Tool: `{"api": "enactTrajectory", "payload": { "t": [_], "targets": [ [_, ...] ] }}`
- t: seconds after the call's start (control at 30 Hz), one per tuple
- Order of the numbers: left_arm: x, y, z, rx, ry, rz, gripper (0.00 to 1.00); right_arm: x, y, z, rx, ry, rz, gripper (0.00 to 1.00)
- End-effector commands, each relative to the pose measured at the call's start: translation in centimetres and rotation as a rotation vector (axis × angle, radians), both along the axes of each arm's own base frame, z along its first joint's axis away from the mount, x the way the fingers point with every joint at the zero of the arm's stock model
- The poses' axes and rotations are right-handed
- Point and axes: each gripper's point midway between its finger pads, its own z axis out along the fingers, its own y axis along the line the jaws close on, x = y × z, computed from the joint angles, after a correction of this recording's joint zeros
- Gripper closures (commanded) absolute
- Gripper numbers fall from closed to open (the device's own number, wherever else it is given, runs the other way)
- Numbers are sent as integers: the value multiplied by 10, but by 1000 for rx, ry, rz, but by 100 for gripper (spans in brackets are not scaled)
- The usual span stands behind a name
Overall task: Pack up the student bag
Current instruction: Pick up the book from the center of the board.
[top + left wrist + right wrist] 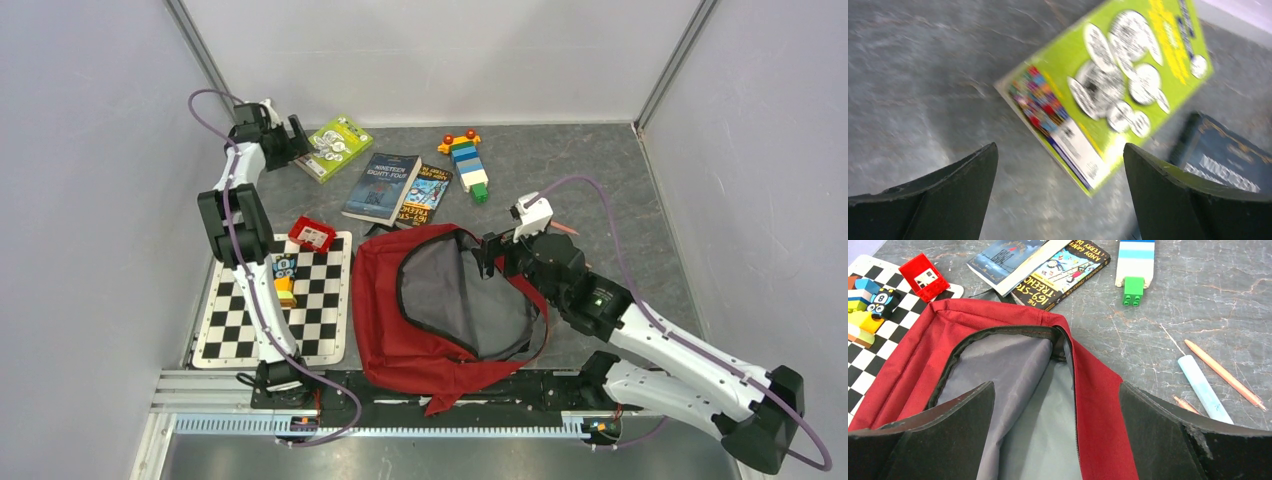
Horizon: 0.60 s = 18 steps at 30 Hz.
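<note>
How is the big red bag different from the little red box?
The student bag is far bigger than the little red box. The bag is soft cloth and lies unzipped with its grey lining showing. The box looks hard and has a white label. The bag lies beside the chessboard, while the box sits at its corner. Both are red.

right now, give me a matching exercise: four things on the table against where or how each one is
1 student bag
2 green pack
3 small red box
4 block tower

a at the chessboard's far edge
b at the back, right of the two books
c unzipped, grey lining showing
d at the back, left of the two books

Pairs: 1-c, 2-d, 3-a, 4-b
</note>
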Motion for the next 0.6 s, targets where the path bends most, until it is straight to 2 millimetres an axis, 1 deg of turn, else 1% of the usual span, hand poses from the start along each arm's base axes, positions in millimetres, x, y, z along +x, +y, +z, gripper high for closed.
{"api": "enactTrajectory", "payload": {
  "t": [0.0, 0.13, 0.23, 0.27, 0.4, 0.43, 0.5, 0.57],
  "targets": [
    [31, 19, -11, -50, -36, 29, 0, 16, 11, 23, 49, -58, -21, 2],
    [52, 35, -24, -74, -91, 85, 0, 21, 24, 16, 35, -32, 4, 2],
    [63, 39, -30, -94, -119, 94, 0, 24, 31, 11, 24, -14, 15, 2],
    [66, 35, -36, -111, -115, 82, 0, 25, 33, 10, 20, -10, 18, 2],
    [70, 25, -48, -180, -97, 48, 0, 27, 37, 11, 23, -8, 23, 2],
    [69, 21, -49, -200, -95, 38, 0, 27, 37, 11, 21, -7, 22, 3],
    [66, 11, -48, -240, -88, 8, 4, 28, 37, 8, 18, -3, 18, 3],
    [61, 9, -47, -244, -82, 10, 6, 28, 37, 8, 21, -2, 19, 3]
  ]
}}
